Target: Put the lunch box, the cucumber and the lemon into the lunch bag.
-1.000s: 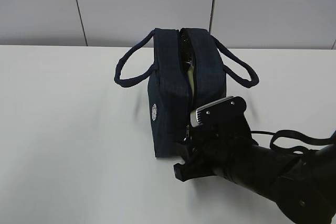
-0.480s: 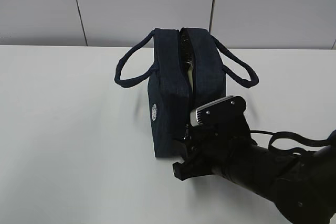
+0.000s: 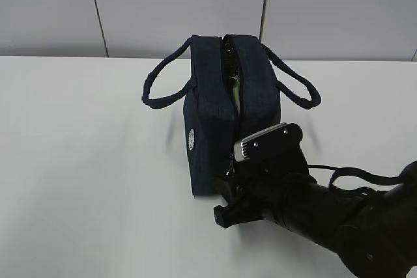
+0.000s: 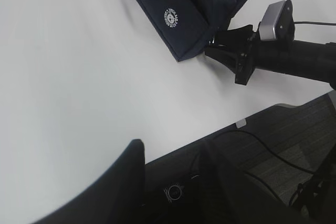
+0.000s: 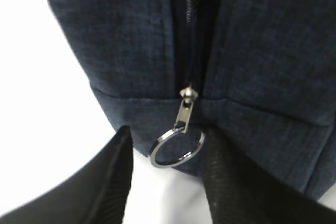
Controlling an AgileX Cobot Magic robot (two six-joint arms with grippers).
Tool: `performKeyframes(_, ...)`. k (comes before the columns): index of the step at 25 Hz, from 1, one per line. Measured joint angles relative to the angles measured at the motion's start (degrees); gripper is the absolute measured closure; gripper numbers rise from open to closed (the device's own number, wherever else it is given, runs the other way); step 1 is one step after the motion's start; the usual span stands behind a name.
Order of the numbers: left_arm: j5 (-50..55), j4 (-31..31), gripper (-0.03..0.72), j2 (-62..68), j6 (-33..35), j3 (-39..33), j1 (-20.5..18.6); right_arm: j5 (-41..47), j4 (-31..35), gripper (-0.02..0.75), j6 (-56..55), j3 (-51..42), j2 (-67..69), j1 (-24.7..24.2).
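Bag [image 3: 215,122] stood on the table [image 3: 85,161], its zipper gaping; my right claw [image 5: 167,174] sat parted around the ring pull [image 5: 177,149], while my left claw [image 4: 173,174] hung parted, empty.

White table [image 3: 78,161] against a pale grey panelled wall [image 3: 176,4] with dark seams.
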State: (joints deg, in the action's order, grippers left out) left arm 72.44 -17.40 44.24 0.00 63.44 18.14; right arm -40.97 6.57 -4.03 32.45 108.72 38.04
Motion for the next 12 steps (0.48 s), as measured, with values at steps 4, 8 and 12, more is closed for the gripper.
performKeyframes(4, 0.00, 0.00, 0.452, 0.00, 0.00, 0.00, 0.00, 0.00, -0.13, 0.434, 0.00, 0.00, 0.00, 0.00)
performKeyframes(8, 0.00, 0.00, 0.452, 0.00, 0.00, 0.00, 0.00, -0.05, -0.13, 0.467, 0.00, 0.00, 0.00, 0.00)
performKeyframes(12, 0.00, 0.00, 0.452, 0.00, 0.00, 0.00, 0.00, -0.13, -0.13, 0.488, 0.00, 0.03, 0.00, 0.00)
